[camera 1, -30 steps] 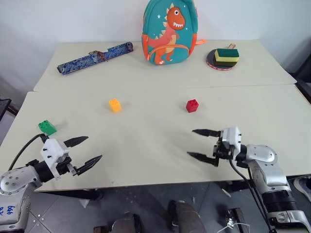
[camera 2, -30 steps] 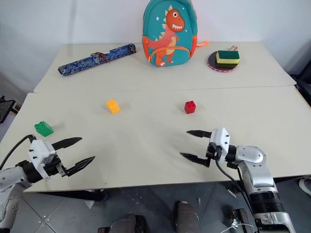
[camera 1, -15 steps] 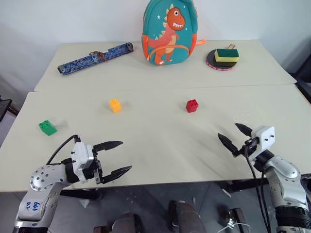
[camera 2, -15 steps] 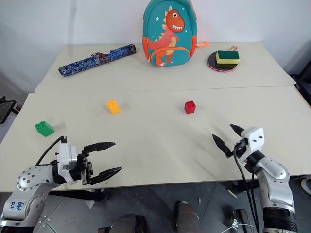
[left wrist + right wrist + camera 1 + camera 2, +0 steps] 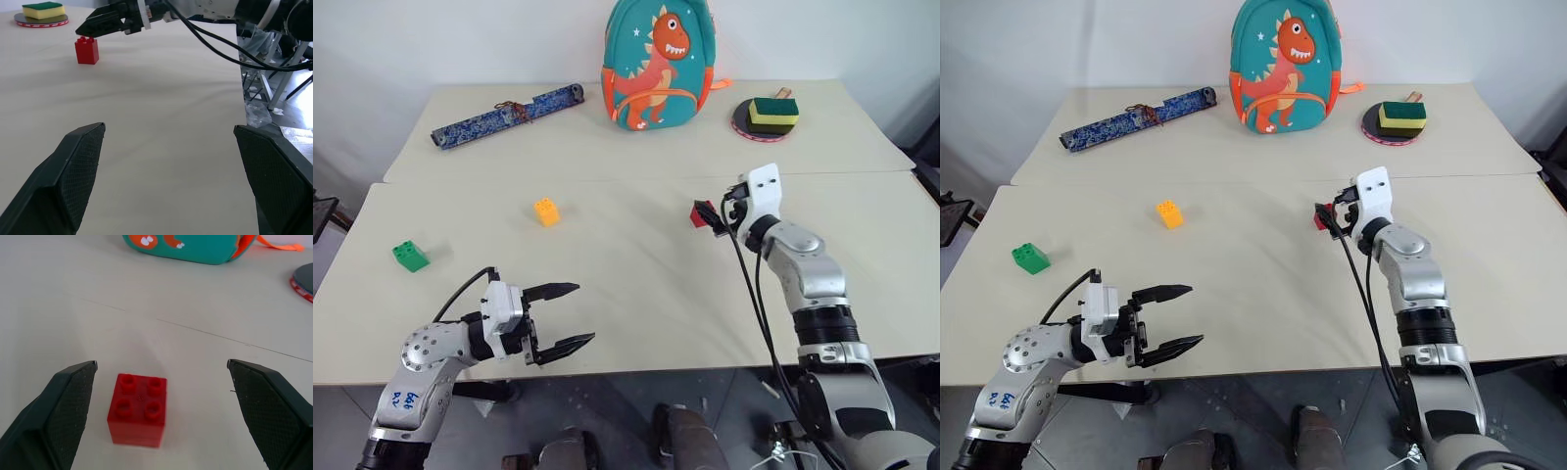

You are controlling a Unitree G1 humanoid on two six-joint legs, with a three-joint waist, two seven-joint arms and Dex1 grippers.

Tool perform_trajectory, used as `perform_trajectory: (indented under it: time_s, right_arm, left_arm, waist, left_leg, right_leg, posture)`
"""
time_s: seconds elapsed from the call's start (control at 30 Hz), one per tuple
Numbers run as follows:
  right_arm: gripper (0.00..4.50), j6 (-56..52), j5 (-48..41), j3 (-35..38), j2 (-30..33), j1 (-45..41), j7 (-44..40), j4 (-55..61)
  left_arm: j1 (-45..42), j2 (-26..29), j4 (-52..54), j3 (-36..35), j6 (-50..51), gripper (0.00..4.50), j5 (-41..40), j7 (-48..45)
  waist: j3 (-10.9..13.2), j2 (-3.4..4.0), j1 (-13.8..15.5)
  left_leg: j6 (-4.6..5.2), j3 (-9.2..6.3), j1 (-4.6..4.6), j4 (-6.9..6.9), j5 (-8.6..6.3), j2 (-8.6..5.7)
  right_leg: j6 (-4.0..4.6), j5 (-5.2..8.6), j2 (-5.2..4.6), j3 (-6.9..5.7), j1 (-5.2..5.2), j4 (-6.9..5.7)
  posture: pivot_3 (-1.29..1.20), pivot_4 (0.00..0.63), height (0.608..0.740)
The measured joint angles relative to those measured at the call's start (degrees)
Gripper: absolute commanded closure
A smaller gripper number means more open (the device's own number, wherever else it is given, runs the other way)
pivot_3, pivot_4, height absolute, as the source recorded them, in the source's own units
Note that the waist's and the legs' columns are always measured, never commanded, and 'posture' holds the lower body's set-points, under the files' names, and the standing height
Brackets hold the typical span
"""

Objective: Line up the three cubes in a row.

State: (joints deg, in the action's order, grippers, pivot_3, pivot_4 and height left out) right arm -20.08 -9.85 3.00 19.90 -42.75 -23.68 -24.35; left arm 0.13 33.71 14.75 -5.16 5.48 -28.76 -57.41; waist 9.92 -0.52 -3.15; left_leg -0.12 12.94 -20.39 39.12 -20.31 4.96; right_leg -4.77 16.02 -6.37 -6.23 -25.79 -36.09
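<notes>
While right tool (image 5: 161, 377) gapes | red cube (image 5: 138, 409) between its fingers, untouched | left tool (image 5: 563, 315) gapes

Red cube (image 5: 138, 408), yellow-orange cube (image 5: 546, 211), green cube (image 5: 409, 256): studs up, well apart on table.

- Setting: a plain test room set up for robot trials.
- Evidence: two bare beige tables (image 5: 862, 294) pushed together against a blank white wall (image 5: 440, 39).
- Floor: grey tiles (image 5: 607, 421) with loose cables (image 5: 274, 49).
- Props: a child's dinosaur backpack (image 5: 653, 64).
</notes>
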Motion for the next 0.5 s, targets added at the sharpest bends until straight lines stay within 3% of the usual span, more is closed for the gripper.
perform_trajectory:
  time_s: [0.13,0.2,0.43,0.5]
  right_arm:
    - [0.20,0.0,1.0,-0.5,-1.5,-0.1,1.0,-3.4]
    - [0.63,0.4,1.7,-0.5,-2.0,-0.1,1.5,-4.5]
    - [2.99,3.3,1.7,-1.2,-2.3,0.0,-3.4,-5.3]
    - [3.01,3.9,1.2,-2.0,-1.5,0.3,-8.0,-5.0]
  left_arm:
    - [-0.3,0.0,0.0,0.0,0.0,0.00,0.1,0.4]
    - [-0.4,0.0,0.0,0.0,0.0,0.00,0.3,0.5]
    - [-0.4,0.1,0.0,-0.1,0.0,0.00,0.6,0.9]
    - [-0.4,0.2,-0.3,-0.6,-0.1,0.00,0.7,0.9]
  waist:
    - [0.0,0.00,-0.2]
    - [0.0,0.00,-0.2]
    - [0.0,0.00,-0.3]
    - [0.0,0.00,-0.3]
  left_leg:
    - [0.00,0.02,-0.02,0.00,0.00,0.00]
    - [0.00,0.02,-0.02,0.00,0.00,0.01]
    - [-0.01,0.03,-0.02,-0.01,0.00,0.05]
    - [-0.01,0.03,-0.02,-0.01,0.00,0.05]
  right_leg:
    - [-0.04,-0.02,0.01,0.01,0.00,0.01]
    - [-0.04,-0.02,0.03,0.01,0.00,0.01]
    - [-0.05,-0.02,0.08,0.02,0.00,0.01]
    - [-0.04,-0.02,0.09,0.02,0.00,0.02]
  posture:
    - [0.00,0.150,0.740]
    - [0.00,0.150,0.740]
    - [0.00,0.150,0.740]
    - [0.00,0.150,0.740]
